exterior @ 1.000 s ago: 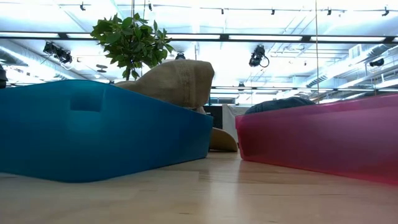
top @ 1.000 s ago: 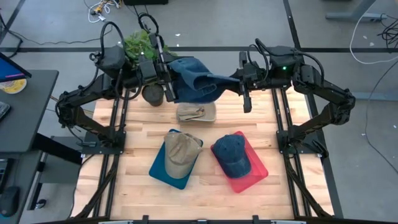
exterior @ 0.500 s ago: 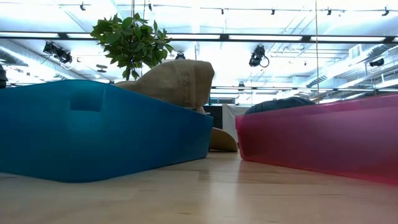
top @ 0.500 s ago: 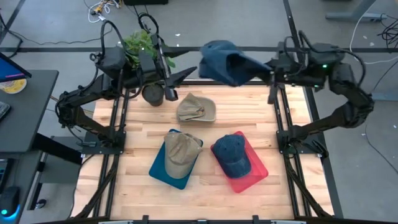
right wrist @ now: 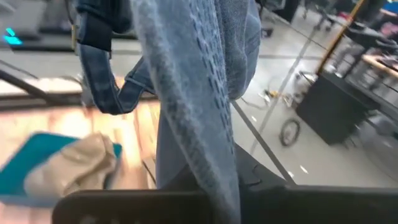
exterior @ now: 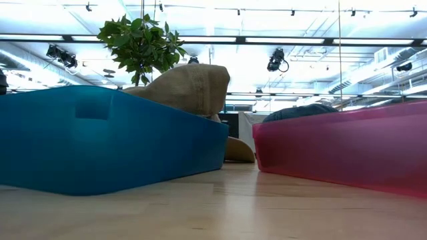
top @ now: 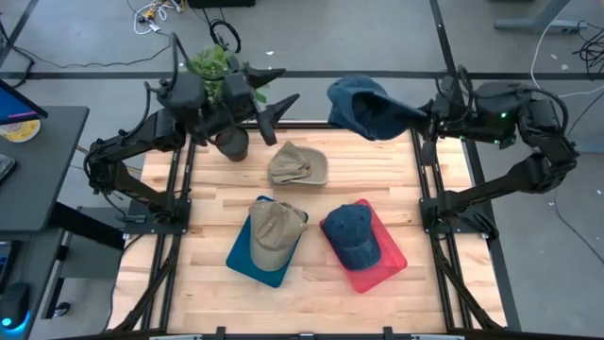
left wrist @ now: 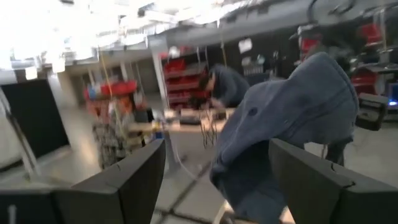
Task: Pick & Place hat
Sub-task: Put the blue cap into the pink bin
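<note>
A blue denim hat (top: 366, 107) hangs in the air over the table's far edge, with my right gripper (top: 422, 115) shut on it. My left gripper (top: 276, 106) stands open to the left of the hat, apart from it, near the potted plant (top: 219, 68). In the left wrist view the hat (left wrist: 292, 124) shows beyond the open fingers. A tan hat (top: 297, 166) lies on the table. Another tan hat (top: 276, 229) sits in a blue tray (top: 242, 257), and a second blue hat (top: 354, 236) sits in a red tray (top: 392, 260). My right gripper holds the denim hat by its right-hand edge (top: 408, 113), coming at it about level from the table's right. In the right wrist view the cloth (right wrist: 199, 93) covers the fingers, so the kind of hold does not show. The hat is lifted clear of the table.
The blue tray (exterior: 100, 140) and red tray (exterior: 347, 150) stand side by side near the table's middle front. Dark frame rails (top: 429, 179) run along both sides. A desk (top: 38, 161) stands off the left edge.
My left gripper has opened, let go of the denim hat and sunk a little, staying near the plant. My right gripper has carried the hat toward the table's right edge, clear of the table throughout.
</note>
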